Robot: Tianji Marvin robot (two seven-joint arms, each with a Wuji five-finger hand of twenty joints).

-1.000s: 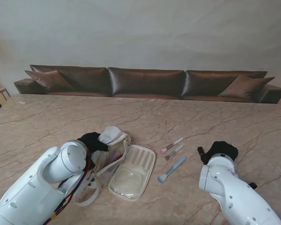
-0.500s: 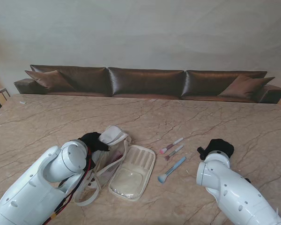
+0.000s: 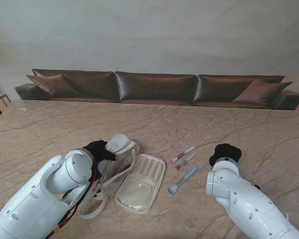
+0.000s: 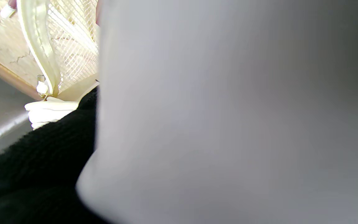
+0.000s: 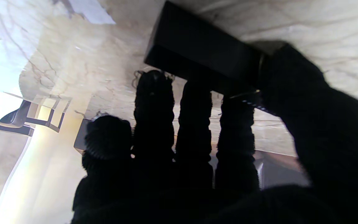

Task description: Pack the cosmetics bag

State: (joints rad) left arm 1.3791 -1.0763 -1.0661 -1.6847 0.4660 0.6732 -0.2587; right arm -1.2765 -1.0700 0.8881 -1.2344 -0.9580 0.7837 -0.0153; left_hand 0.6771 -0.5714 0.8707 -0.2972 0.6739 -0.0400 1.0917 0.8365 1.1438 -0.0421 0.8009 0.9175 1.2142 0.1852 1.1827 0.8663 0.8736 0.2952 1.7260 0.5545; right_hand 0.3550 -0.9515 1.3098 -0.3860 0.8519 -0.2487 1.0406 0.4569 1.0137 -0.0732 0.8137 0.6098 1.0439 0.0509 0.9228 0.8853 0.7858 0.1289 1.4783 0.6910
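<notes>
The cream cosmetics bag (image 3: 139, 181) lies open on the bench (image 3: 239, 129), its clear pocket looking empty. The left hand (image 3: 97, 149) grips its rim. Three brushes (image 3: 183, 169) lie beside it. The right hand (image 3: 225, 152) pinches a black box (image 5: 197, 59).

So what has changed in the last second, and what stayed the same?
The right hand, shut on a small black box, moved left toward the brushes. The left hand stayed at the open bag; the brushes did not move.
</notes>
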